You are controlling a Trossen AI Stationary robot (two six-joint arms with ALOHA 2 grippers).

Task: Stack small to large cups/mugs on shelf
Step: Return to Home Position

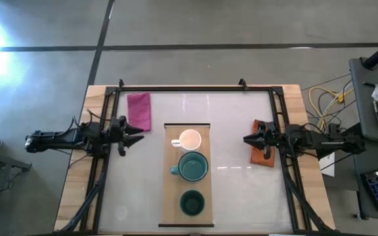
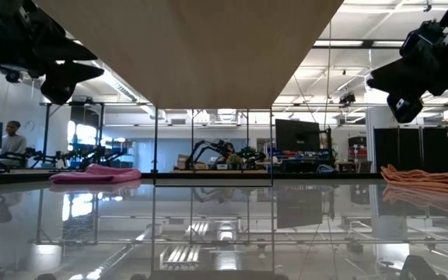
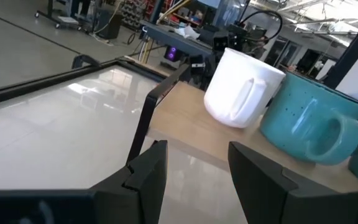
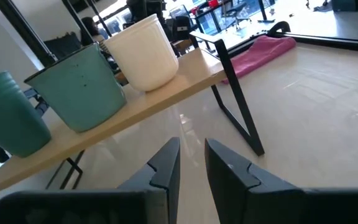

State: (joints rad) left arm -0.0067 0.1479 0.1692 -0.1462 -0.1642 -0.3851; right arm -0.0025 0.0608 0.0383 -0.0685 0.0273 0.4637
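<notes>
Three cups stand on their bases in a row on the raised light-wood shelf (image 1: 202,196): the cream-white mug (image 1: 190,139) farthest, the teal mug (image 1: 193,166) in the middle, the dark green cup (image 1: 192,202) nearest. My left gripper (image 1: 138,136) hovers open to the left of the shelf, level with the white mug (image 3: 241,87), its fingers pointing at it. My right gripper (image 1: 247,139) hovers to the right of the shelf, open by a narrow gap, facing the white mug (image 4: 145,53) and teal mug (image 4: 79,87). Neither gripper touches anything.
A magenta cloth (image 1: 139,110) lies on the white tabletop behind my left gripper. An orange cloth (image 1: 261,151) lies under my right arm. The shelf stands on thin dark legs (image 4: 238,118), and its underside (image 2: 193,47) fills the top of the low view. A black frame (image 1: 189,88) rims the table.
</notes>
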